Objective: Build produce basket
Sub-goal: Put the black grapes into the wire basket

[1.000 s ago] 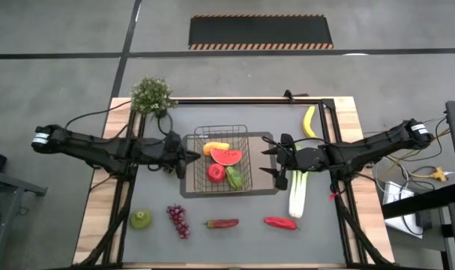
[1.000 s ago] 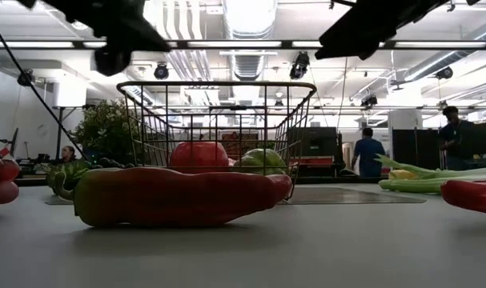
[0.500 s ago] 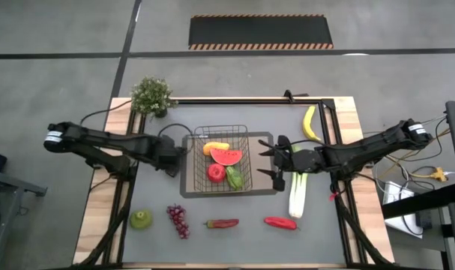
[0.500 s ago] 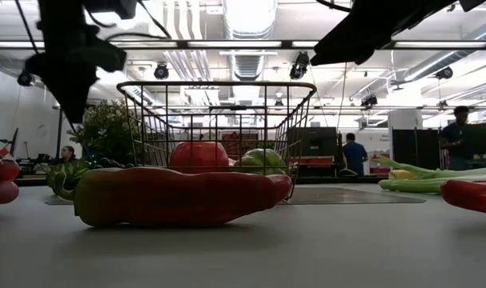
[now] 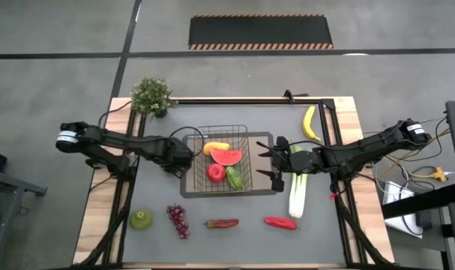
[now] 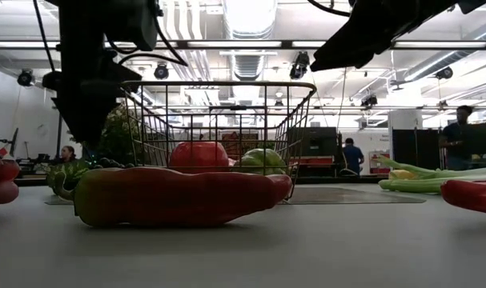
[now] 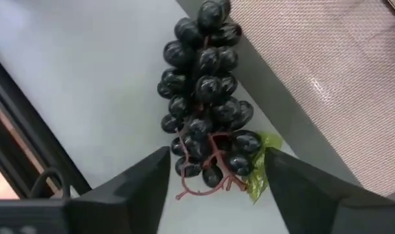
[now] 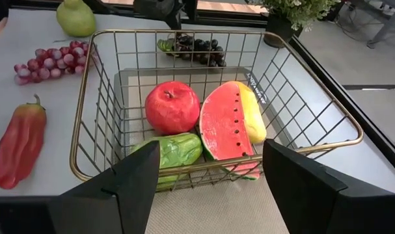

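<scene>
The left gripper (image 7: pixel 210 195) hangs spread over dark grapes (image 7: pixel 207 97) lying on the worktop (image 5: pixel 160 217) just outside the basket (image 8: pixel 86 117). Closing off-centre could pinch only the stem or roll the bunch away.

The right gripper (image 8: pixel 210 172), also spread and empty, faces the basket from the opposite side.

Inside sit an apple (image 8: pixel 172 107), watermelon (image 8: pixel 226 123), yellow piece (image 8: pixel 252 117) and green piece (image 8: pixel 174 153).
</scene>
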Robot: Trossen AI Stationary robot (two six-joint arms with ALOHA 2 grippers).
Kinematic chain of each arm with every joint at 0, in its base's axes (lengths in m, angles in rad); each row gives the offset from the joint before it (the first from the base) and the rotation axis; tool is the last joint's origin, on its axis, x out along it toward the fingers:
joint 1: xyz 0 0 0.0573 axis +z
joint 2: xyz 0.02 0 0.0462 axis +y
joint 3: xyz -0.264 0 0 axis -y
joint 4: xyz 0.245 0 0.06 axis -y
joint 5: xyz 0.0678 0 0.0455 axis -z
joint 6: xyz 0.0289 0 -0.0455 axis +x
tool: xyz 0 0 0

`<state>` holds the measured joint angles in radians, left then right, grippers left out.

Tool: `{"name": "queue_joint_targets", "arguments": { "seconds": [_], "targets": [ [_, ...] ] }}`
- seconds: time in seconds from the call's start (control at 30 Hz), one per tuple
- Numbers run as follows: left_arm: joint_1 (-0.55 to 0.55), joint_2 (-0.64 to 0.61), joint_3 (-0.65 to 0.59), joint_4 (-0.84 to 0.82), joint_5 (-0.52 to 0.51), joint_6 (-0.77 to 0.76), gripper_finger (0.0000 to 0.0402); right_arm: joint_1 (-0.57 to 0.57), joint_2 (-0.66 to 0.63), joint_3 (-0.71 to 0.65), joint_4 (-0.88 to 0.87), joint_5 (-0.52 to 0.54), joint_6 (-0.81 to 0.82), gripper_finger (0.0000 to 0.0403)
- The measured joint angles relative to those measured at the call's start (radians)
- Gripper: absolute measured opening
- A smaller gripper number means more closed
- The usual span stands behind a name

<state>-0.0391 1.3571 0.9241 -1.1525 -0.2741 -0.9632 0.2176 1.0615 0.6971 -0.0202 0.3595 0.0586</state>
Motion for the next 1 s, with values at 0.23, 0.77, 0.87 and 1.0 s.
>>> {"name": "queue_joint_targets", "arguments": {
  "seconds": [0.23, 0.77, 0.87, 1.0],
  "targets": [
    [0.006, 0.022, -0.016, 0.027, -0.013, 0.008, 0.0265, 0.0, 0.0, 0.0, -0.004, 0.0, 0.0, 0.0261],
    [0.007, 0.032, -0.162, 0.263, -0.015, 0.001, 0.0265, 0.0, 0.0, 0.0, -0.004, 0.0, -0.007, 0.0252],
    [0.007, 0.032, -0.18, 0.288, -0.018, -0.005, 0.0261, 0.0, 0.0, 0.0, -0.001, 0.0, -0.007, 0.0255],
    [0.007, 0.032, -0.205, 0.307, -0.019, -0.043, 0.0241, 0.0, 0.0, 0.0, 0.001, 0.0, -0.007, 0.0255]
  ]
}}
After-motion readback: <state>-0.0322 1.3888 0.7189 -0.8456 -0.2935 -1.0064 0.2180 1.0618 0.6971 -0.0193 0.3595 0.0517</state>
